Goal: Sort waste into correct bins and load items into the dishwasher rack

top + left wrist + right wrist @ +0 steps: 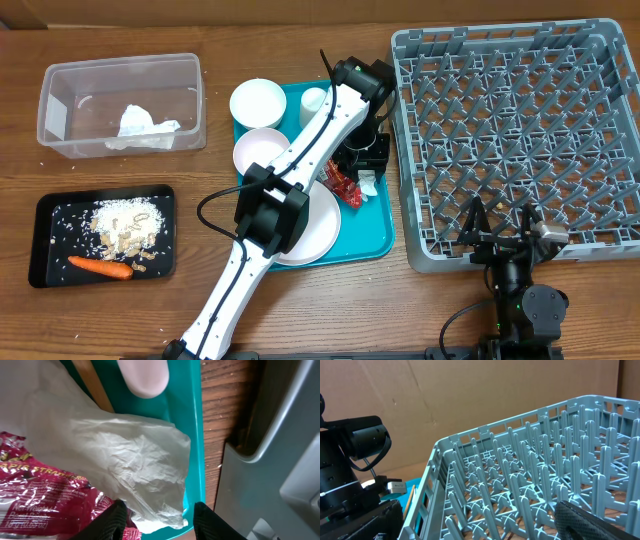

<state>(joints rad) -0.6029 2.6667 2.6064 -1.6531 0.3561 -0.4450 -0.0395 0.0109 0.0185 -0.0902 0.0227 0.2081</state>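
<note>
Left wrist, unlike overhead, shows left gripper (160, 512) straddling the napkin (135, 460); pinching perhaps, cannot tell.

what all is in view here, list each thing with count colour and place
clear tub: 1, clear, table's far left
crumpled napkin: 1, white, inside the clear tub
black tray: 1, black, near left
food bits: a pile, beige, in the black tray
carrot: 1, orange, in the black tray
teal tray: 1, teal, centre
bowls: 2, white, teal tray's far left
cup: 1, white, teal tray's far edge
plate: 1, white, teal tray's near part
wrapper: 1, red, teal tray's right side
second napkin: 1, white, touching the wrapper
chopstick: 1, wooden, on the teal tray
rack: 1, grey, right
left gripper: fingers either side of second napkin's corner
right gripper: open, at rack's near edge
</note>
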